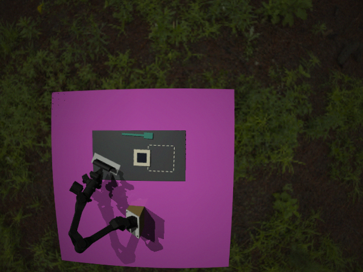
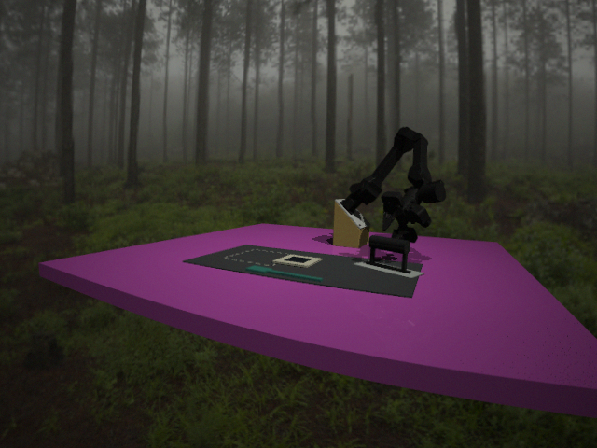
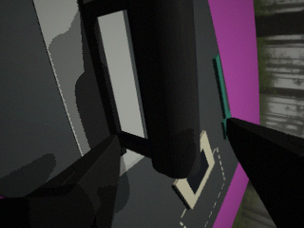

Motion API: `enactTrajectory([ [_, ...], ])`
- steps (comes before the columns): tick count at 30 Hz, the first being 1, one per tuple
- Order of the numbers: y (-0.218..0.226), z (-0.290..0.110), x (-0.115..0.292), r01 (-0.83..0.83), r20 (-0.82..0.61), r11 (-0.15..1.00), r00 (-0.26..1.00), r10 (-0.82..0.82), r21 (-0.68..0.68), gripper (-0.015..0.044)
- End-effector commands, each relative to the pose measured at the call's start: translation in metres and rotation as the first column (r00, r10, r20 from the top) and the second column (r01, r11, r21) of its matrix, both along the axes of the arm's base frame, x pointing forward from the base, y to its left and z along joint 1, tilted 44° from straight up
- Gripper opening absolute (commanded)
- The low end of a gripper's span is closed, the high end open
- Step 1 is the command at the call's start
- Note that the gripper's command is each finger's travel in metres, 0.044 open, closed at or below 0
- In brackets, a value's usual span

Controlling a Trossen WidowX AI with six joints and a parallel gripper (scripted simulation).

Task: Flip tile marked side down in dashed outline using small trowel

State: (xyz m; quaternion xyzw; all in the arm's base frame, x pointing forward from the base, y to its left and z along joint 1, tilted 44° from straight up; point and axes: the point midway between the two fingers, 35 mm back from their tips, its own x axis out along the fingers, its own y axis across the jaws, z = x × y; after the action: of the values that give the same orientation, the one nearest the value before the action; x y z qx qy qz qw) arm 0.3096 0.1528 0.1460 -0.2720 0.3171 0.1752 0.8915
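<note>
A trowel with a flat pale blade (image 1: 108,160) (image 2: 414,273) (image 3: 121,76) and a raised black bar handle (image 2: 389,244) (image 3: 173,95) rests at the mat's left end in the top view. My gripper (image 3: 172,134) is open and empty beside and above that handle; no contact shows. The cream tile (image 1: 135,158) (image 2: 315,261) (image 3: 190,199) lies flat, its dark square mark up. Its right edge just meets the left side of the dashed outline (image 1: 161,145). The outline lies on the dark mat (image 1: 167,137) (image 2: 376,283).
A thin green tool with a small square head (image 1: 148,135) (image 2: 258,269) lies along the mat's far edge in the top view. The wooden arm base (image 1: 136,209) (image 2: 344,231) stands on the magenta table (image 1: 146,111) (image 2: 289,308). The arm bends out over the table's left side there.
</note>
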Motion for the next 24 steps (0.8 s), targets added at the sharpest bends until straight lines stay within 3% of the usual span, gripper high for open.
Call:
enactTrajectory([
  [1, -0.001, 0.001, 0.000, 0.015, 0.014, 1.000, 1.000, -0.015, 0.005, 0.0300],
  [24, 0.005, -0.023, 0.028, 0.015, 0.013, 1.000, 1.000, -0.015, 0.004, 0.0300],
])
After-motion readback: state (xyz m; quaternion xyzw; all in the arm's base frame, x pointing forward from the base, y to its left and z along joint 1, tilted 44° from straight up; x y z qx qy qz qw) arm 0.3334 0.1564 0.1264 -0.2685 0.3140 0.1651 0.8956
